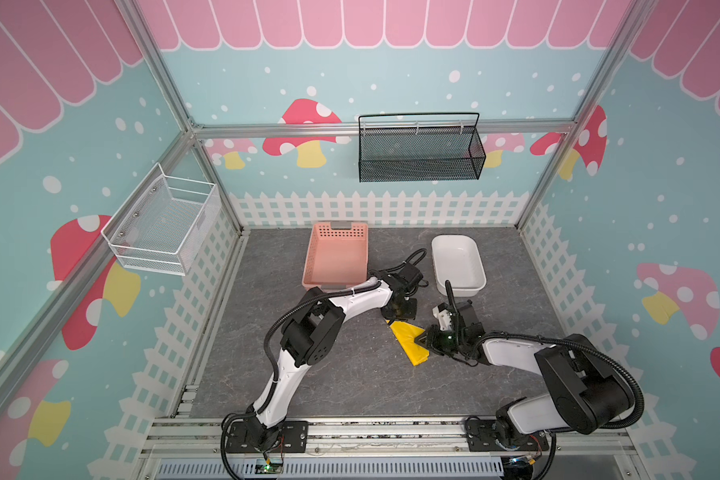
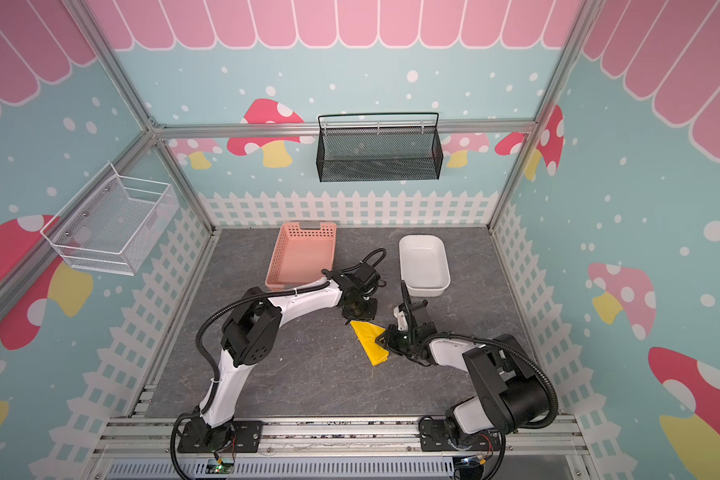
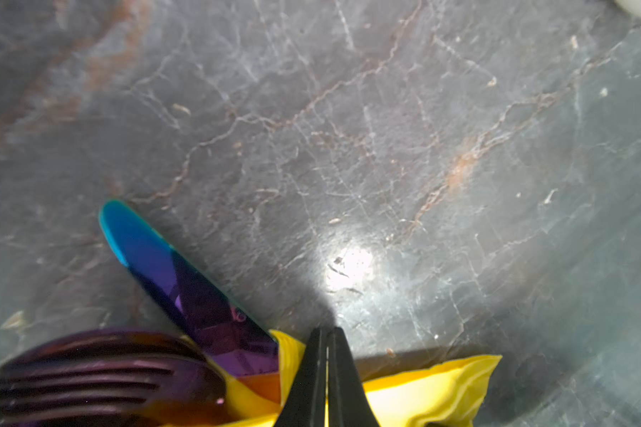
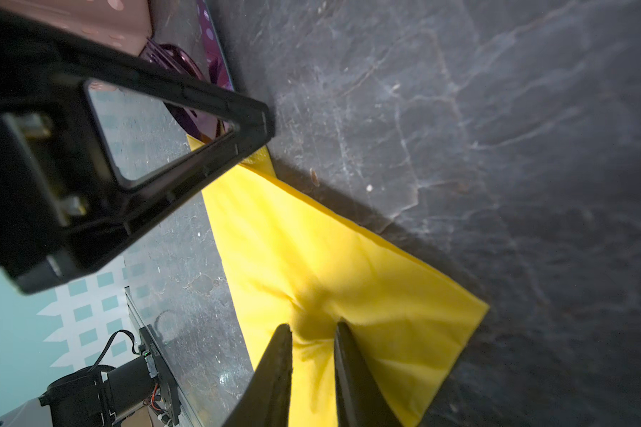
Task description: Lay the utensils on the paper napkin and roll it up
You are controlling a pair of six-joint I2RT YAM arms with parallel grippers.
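Pinching the diagonally lying paper napkin point(image 1: 408, 341): right claw point(image 4: 313, 327); left claw point(image 3: 326, 331) pressed together.

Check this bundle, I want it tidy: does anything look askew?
Yes. The knife blade and fork head stick out past the end of the paper napkin, splayed apart, and the napkin puckers where the right gripper pinches it.

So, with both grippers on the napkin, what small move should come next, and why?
Probably roll on. The right gripper should carry its pinched fold a little further over the knife and fork, while the left gripper holds its end. The napkin lies only folded into a loose wedge, and both pieces stick out bare at the left gripper's end.
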